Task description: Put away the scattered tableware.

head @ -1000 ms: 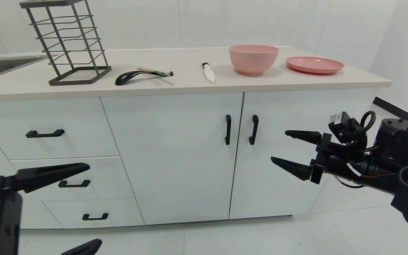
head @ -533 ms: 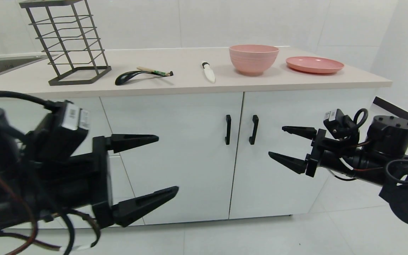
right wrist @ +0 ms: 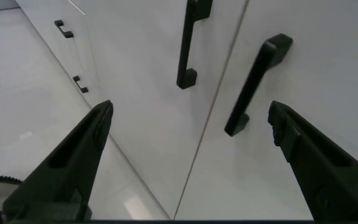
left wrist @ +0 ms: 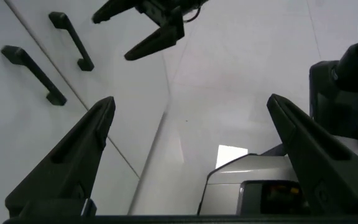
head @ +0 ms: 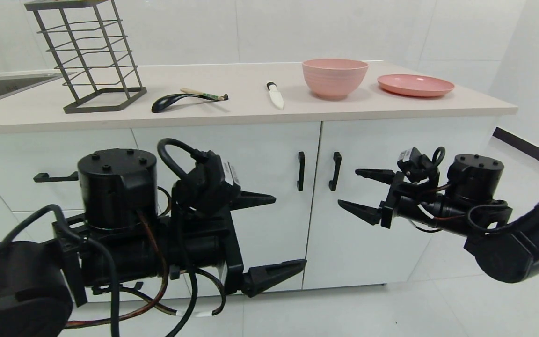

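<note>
Head view: countertop (head: pixel 391 105); below it, before cabinet doors (head: pixel 232 154), left gripper (head: pixel 289 232) and right gripper (head: pixel 348 188) both spread wide, empty. On top: wire rack (head: pixel 92 61), pink bowl (head: pixel 335 77), pink plate (head: pixel 415 85), black spoon (head: pixel 159 106), knife (head: pixel 275 96), chopsticks (head: pixel 204 93). Right wrist view adds door handles (right wrist: pixel 257 84) close up.

Matte black all over: left gripper (head: pixel 289 231) and right gripper (head: pixel 347 187), each tipped with two long, tapering, pointed fingers (head: pixel 274 274). Behind each, a squat cylindrical housing (head: pixel 116 180) with small screws on its flat top, looped black and reddish-brown cables (head: pixel 171 140), and a white label (head: pixel 229 173) on the wrist block.
</note>
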Controlling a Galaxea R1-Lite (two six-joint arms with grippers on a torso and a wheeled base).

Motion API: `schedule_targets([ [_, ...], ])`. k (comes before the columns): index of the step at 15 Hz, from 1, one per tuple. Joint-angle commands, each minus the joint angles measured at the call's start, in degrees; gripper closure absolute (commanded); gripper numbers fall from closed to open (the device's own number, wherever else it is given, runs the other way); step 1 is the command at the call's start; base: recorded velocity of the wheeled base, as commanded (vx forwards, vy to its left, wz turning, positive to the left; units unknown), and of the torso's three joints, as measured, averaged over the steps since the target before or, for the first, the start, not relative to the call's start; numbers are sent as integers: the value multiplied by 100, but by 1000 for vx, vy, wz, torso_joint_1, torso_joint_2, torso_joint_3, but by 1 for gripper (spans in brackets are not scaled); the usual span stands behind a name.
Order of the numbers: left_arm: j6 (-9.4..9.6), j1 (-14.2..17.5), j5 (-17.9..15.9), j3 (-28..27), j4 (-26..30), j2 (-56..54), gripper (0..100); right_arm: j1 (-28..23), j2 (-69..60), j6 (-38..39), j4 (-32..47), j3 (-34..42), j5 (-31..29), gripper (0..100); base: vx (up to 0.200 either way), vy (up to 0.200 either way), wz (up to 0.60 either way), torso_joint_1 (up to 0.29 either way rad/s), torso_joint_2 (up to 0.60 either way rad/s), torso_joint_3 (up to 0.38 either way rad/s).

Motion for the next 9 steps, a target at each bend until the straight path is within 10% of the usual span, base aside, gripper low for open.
schedule_targets([
  [1,6,-99,8,-167,-18,325,0,112,341,0,3,-298,3,0,0,0,0,0,0,0],
  [9,-3,-125,553,-606,-757,993,0,7,745,27,-85,-790,-6,0,0,0,0,0,0,0],
])
